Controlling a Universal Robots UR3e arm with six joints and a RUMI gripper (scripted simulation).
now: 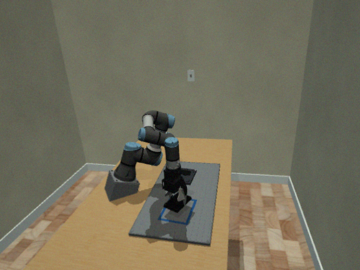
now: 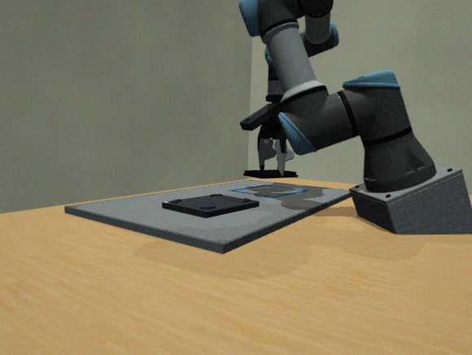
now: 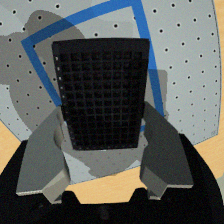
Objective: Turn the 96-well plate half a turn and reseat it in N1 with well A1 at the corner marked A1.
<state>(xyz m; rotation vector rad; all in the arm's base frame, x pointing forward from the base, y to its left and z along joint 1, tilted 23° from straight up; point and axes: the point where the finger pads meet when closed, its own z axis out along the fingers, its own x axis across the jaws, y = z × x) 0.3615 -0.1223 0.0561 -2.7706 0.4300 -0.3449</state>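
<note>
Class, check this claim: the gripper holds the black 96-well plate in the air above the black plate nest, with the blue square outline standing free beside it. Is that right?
One detail is wrong. The gripper does hold the black 96-well plate in the air, but above the blue square outline, not the black plate nest, which stands free beside it. The exterior view shows this.

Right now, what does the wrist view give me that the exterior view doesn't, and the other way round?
Wrist only: the well grid of the plate, and both fingers clamped on its long sides. Exterior only: the empty plate nest with its locators, the arm's base, and the air gap under the plate. Both: the gripper shut on the plate, hanging over the blue outlined square on the grey board.
</note>
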